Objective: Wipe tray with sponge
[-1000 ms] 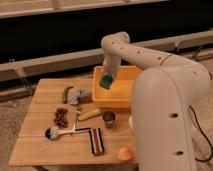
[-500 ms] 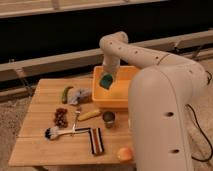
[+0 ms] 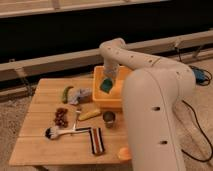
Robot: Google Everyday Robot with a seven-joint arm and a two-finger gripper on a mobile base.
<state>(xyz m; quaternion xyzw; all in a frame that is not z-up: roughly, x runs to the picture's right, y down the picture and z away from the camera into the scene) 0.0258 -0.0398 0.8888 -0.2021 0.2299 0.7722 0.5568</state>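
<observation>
A yellow tray [image 3: 102, 98] stands on the right part of the wooden table [image 3: 45, 142]. A green sponge [image 3: 106, 85] hangs over the tray, held in my gripper [image 3: 108, 79], which reaches in from above at the end of the white arm [image 3: 150, 90]. The gripper is shut on the sponge. The right part of the tray is hidden behind the arm.
On the table left of the tray lie a green pepper [image 3: 66, 93], a grey cloth [image 3: 80, 95], dark grapes [image 3: 61, 116], a banana [image 3: 91, 114], a metal cup [image 3: 109, 118], a brush [image 3: 59, 131], a striped cloth [image 3: 96, 140] and an orange thing [image 3: 124, 153].
The gripper with the sponge has shifted only slightly over the tray. Nothing else has moved.
</observation>
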